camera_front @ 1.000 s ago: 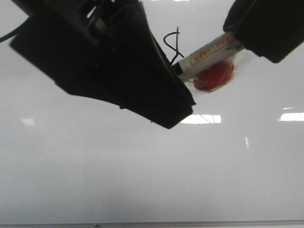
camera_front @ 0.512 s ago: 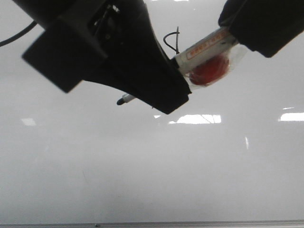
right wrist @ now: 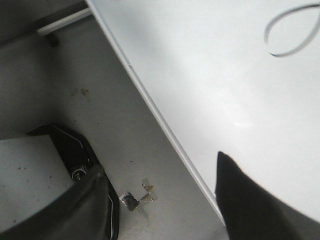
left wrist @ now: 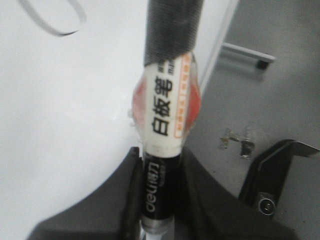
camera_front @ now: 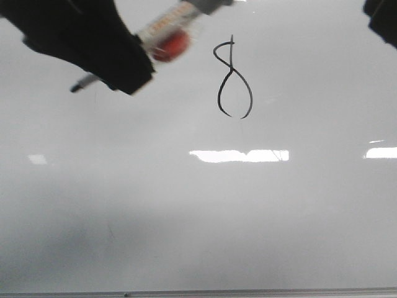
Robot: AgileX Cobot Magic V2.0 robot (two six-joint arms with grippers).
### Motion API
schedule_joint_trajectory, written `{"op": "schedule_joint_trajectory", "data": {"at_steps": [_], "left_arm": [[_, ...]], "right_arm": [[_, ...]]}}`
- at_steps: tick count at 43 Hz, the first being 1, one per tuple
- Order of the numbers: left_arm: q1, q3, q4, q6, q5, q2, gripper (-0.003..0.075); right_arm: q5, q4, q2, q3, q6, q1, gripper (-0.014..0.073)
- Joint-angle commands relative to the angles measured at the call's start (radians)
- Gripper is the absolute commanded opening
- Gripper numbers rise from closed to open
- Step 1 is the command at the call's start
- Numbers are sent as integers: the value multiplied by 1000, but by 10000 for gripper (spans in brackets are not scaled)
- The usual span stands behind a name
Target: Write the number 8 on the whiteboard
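The number 8 [camera_front: 232,81] is drawn in thin black line on the whiteboard [camera_front: 198,217], uncovered, at the upper middle. My left gripper [camera_front: 93,43] is at the upper left of the front view, left of the 8, shut on a whiteboard marker [camera_front: 167,28]. In the left wrist view the gripper [left wrist: 159,165] clamps the marker [left wrist: 167,100] by its black lower barrel; a red patch sits behind its white label. My right gripper [right wrist: 160,200] is open and empty over the board's edge. It shows only as a dark corner [camera_front: 383,18] in the front view.
The board's thin metal edge [camera_front: 198,292] runs along the bottom of the front view. Bright light reflections [camera_front: 239,155] lie below the 8. Beside the board is a grey surface [right wrist: 100,115] with a black bracket [right wrist: 75,150] and small tape scraps [right wrist: 137,197].
My left gripper has moved up and to the left with the marker, uncovering the whole 8. My right gripper has drawn away from the marker's far end to the upper right.
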Motion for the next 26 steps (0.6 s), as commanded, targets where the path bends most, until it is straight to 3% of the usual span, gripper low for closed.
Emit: {"op": "schedule_joint_trajectory", "data": {"at_steps": [1,9,20,26], "left_arm": [[68,-34,157,-211,-18,-74,-20],[263,-34,344,-484,61,-124,-20],[524,-10,339,-533,-15,-86,-20],[616,-9,337,-640,-68,-27,-20]], "right_arm": [[-21,-30,-40,-27,111,-54,447],[-10,-30,-52,-27,167,-115,397],[-10,-28,-52,-27,167,-115,391],[-10,-28,-52,-26,167,-115,391]]}}
